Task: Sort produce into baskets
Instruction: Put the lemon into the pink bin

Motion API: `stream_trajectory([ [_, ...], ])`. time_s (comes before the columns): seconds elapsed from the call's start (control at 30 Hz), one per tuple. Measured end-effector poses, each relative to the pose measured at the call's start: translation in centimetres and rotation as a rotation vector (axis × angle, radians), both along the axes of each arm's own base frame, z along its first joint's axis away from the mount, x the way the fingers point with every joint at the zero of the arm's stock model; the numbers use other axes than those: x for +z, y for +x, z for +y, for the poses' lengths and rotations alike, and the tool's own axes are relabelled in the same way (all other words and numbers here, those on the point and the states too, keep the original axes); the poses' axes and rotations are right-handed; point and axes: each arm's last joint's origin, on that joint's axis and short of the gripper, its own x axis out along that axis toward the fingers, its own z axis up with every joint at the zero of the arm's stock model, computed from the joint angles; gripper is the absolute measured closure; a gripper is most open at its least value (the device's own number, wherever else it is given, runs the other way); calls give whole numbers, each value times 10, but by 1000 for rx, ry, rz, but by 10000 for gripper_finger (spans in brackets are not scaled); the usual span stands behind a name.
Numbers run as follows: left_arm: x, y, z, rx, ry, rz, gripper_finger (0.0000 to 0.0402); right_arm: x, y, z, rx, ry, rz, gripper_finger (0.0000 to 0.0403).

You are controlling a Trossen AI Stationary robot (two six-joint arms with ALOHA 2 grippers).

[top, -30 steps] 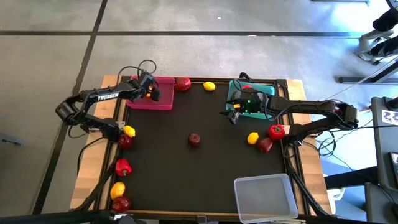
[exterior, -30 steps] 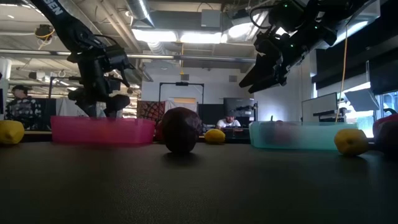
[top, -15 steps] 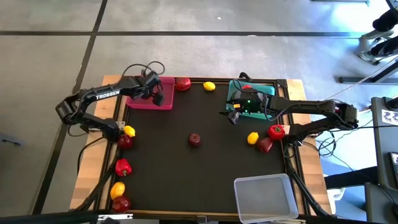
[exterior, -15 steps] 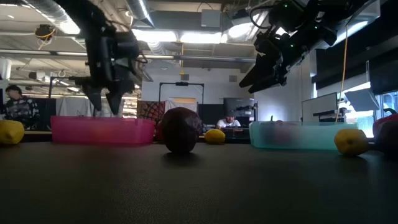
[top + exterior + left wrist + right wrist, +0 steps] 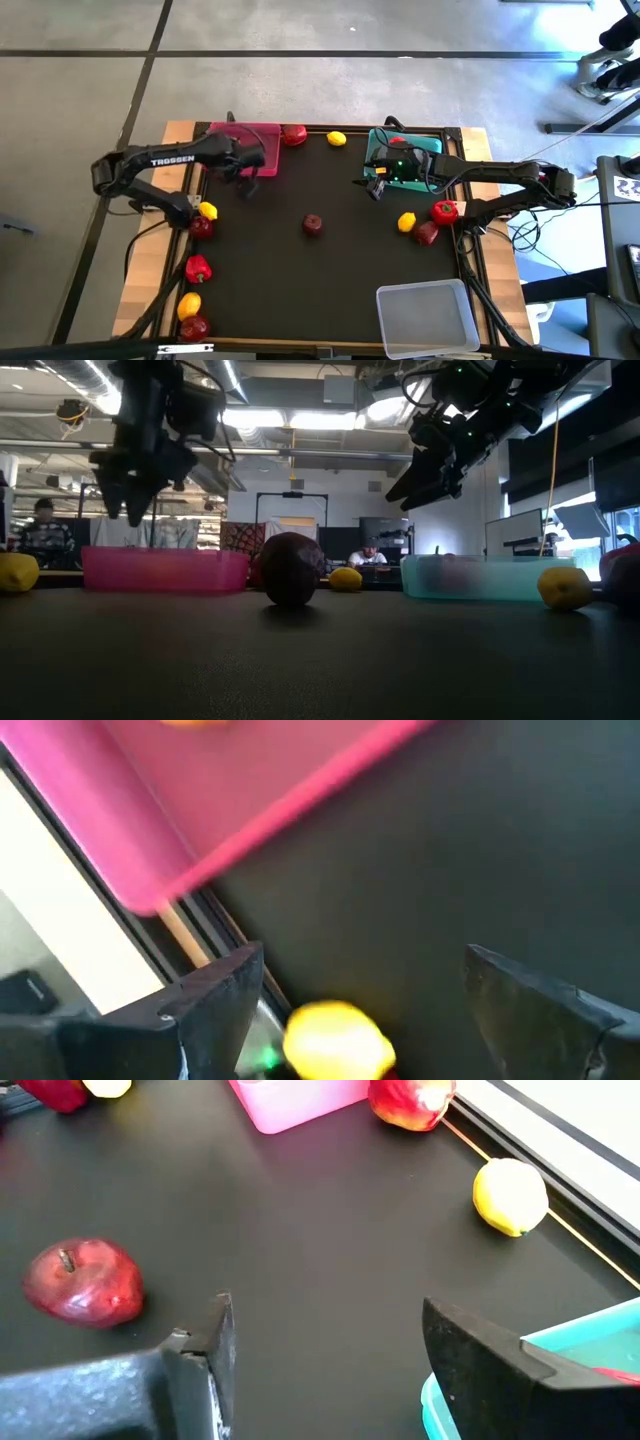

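My left gripper [image 5: 250, 172] hangs open, pointing down, just off the near rim of the pink basket [image 5: 245, 148]; nothing is between its fingers. Its wrist view shows the basket [image 5: 250, 800] with an orange-yellow piece [image 5: 195, 723] inside, and a lemon [image 5: 338, 1040] on the mat below. My right gripper [image 5: 375, 188] waits open and raised by the teal basket [image 5: 408, 152], which holds something red [image 5: 610, 1372]. A dark apple [image 5: 313, 224] sits mid-table. The clear basket [image 5: 428, 315] stands at the near right.
At the left edge lie a lemon [image 5: 207, 210], an apple [image 5: 201, 227], a pepper [image 5: 198, 268], a lemon [image 5: 188, 305] and an apple [image 5: 194, 327]. At the far edge: an apple [image 5: 294, 134] and a lemon [image 5: 337, 139]. At the right: a lemon [image 5: 406, 222], a pepper [image 5: 444, 211] and an apple [image 5: 427, 234].
My left gripper has risen from over the pink basket and gone toward the table's near edge, past the basket's near rim. It has tipped to point more steeply down and rolled. It has stayed open.
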Motion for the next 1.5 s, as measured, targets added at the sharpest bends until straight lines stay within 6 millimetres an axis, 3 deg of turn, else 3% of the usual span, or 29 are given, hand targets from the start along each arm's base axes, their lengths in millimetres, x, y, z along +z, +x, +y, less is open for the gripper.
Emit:
stream_trajectory([
  [0.37,0,1,-34,-4,-69,59,70,0,0,0,0,0,-1,166],
  [0.53,-17,-6,-42,13,-143,106,70,0,0,0,0,0,-1,166],
  [0.8,-37,-18,-45,33,-197,183,70,0,0,0,0,-1,-3,166],
  [0.97,-46,-12,-44,27,-211,242,70,1,1,0,0,-4,-11,166],
  [1.5,-101,6,-38,-94,-288,592,70,1,1,0,0,-3,-9,166],
])
